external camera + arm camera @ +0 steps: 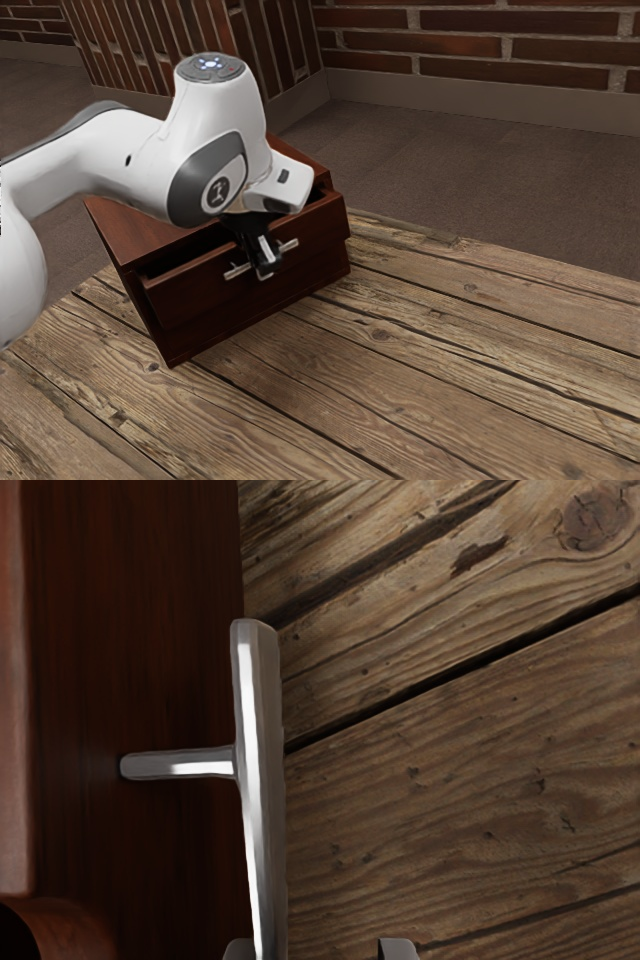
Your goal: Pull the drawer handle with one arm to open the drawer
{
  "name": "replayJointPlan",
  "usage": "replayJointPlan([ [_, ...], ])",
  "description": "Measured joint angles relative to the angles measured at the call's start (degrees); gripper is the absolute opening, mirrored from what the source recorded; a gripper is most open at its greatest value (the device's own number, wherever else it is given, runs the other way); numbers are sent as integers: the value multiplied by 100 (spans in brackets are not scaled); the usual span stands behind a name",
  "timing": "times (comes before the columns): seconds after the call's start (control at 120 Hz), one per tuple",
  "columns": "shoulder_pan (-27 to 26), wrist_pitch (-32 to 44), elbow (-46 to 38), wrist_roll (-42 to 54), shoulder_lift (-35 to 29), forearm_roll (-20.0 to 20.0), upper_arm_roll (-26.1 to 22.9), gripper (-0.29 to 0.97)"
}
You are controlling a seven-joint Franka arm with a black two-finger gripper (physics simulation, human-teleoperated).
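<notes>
Drawer handle (289, 245), long bar level along the drawer front (200, 295), between the tool's (264, 266) parted fingers (398, 948).

A dark red-brown brick wall (480, 40) with pale mortar lines runs across the back. A second stretch of the same brick (130, 35) meets it at a corner toward the exterior view's left. A grey-brown skirting strip (480, 100) lines the wall's foot. Below it lies a dull brown carpeted floor (500, 180). The weathered, knotty wooden plank bench (450, 380) takes the foreground under soft, even light.
</notes>
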Motion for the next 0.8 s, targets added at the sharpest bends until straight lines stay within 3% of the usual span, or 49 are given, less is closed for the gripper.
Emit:
replayJointPlan([
  [0.158, -176, -3, -66, -28, 19, -13, 87, 5],
  [0.3, -901, -2, -224, -47, 101, -50, 817, 5],
  [0.642, -1190, 44, -342, -84, 243, -206, 940, 4],
  [0.8, -1707, 51, -473, -95, 343, -251, 1441, 3],
])
